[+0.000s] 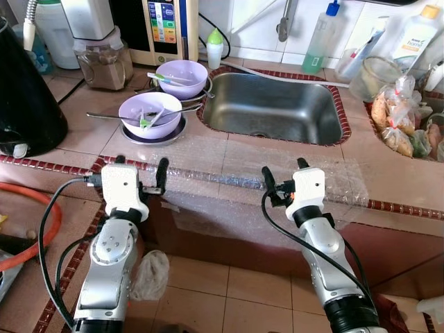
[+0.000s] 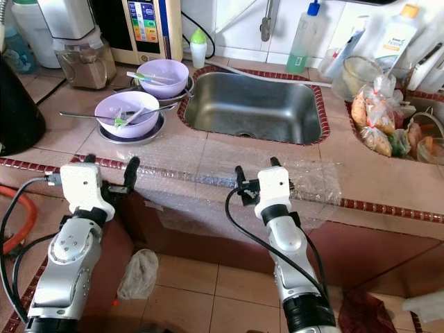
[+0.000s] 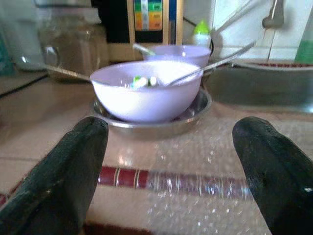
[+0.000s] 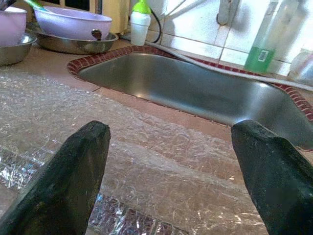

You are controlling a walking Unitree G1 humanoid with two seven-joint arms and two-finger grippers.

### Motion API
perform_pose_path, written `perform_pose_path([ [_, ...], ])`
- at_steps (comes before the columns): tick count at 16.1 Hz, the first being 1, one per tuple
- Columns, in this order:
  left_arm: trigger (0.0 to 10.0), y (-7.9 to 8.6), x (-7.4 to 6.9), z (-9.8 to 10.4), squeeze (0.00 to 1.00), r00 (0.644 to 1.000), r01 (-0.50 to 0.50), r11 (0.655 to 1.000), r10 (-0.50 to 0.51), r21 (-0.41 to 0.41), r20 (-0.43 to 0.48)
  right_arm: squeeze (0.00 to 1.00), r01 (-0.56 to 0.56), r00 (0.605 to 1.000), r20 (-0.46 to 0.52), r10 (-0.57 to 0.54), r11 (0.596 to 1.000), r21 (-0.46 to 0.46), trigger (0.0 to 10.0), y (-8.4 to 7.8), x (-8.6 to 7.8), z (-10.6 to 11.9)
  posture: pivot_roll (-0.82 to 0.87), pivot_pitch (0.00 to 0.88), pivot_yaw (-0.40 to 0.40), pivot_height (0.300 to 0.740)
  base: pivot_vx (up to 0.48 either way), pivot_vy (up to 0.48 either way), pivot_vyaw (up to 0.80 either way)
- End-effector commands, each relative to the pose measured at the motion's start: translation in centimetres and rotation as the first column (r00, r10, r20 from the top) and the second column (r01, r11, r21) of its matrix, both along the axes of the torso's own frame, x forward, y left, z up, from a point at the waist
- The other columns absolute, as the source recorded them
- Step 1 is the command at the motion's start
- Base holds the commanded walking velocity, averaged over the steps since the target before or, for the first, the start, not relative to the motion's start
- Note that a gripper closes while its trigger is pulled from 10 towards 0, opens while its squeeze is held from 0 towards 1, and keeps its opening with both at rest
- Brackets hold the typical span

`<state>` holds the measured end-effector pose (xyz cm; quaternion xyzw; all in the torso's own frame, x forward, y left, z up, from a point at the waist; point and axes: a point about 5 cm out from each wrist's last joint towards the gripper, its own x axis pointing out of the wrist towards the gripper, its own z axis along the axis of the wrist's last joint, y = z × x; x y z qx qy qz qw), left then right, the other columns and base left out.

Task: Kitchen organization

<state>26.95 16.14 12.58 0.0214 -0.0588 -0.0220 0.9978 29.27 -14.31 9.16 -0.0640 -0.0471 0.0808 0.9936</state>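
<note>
Landmark: steel sink (image 1: 277, 107), set into the tiled tabletop (image 1: 83, 132) with a red-brown mosaic border.

Far left of the sink: black rounded appliance (image 1: 24, 90); behind it, a blender jar (image 1: 104, 62) with brownish contents; beside that, a microwave oven with a coloured panel.

Just left of the sink: two lilac bowls. Near bowl (image 1: 150, 114) seated in a steel dish (image 3: 161, 125), holding spoons and a green-tipped utensil. Far bowl (image 1: 182, 78) behind it, also on steel, also with utensils. Small white bottle with green cap (image 1: 215, 47) at the sink's back left corner.

In front of the sink: sheet of bubble wrap (image 1: 229, 177) laid over the tabletop edge and hanging down the front.

Left gripper (image 1: 141, 173) at the tabletop edge, front-left of the sink, aimed at the near bowl; jaws spread wide, holding nothing, fingers (image 3: 73, 166) framing the bowl in the wrist view.

Right gripper (image 1: 284, 173) at the tabletop edge directly before the sink, over the bubble wrap; jaws spread wide, holding nothing, fingers (image 4: 73, 176) either side of the basin in the wrist view.

Behind the sink: tap (image 1: 283, 21); clear bottle of green liquid with blue cap (image 1: 320, 38).

Right of the sink: glass jar (image 1: 374, 76); white bottle with yellow cap (image 1: 416, 31); bagged foodstuffs (image 1: 399, 114).

Below the tabletop: crumpled plastic bag (image 1: 149, 274) on the tiled floor (image 1: 236, 291).
</note>
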Motion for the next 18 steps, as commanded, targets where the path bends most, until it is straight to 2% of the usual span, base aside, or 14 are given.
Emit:
perform_pose_path([
  [1, 10.0, -0.1, 0.1, 0.8, 0.0, 0.999, 0.012, 1.0, -0.012, 0.006, 0.035, 0.0, 0.016, 1.0, 0.002, -0.016, 1.0, 0.01, 10.0, -0.4, -0.2, -0.2, 0.02, 0.0, -0.009, 0.74, 0.3, 0.0, 0.0],
  [14, 10.0, -0.7, -0.1, 1.8, 0.0, 0.995, 0.048, 0.999, -0.05, 0.023, 0.082, 0.0, 0.029, 0.999, 0.021, -0.029, 0.999, -0.024, 10.0, -0.9, -0.2, -0.1, 0.01, 0.0, -0.015, 0.74, 0.439, 0.0, 0.0],
  [18, 10.0, -0.9, -0.8, 2.8, 0.0, 0.988, 0.058, 0.997, -0.064, 0.041, 0.142, 0.0, 0.022, 1.0, 0.014, -0.022, 0.999, -0.037, 10.0, -1.0, -0.2, -0.3, 0.02, 0.0, -0.018, 0.74, 0.0, 0.0, 0.0],
])
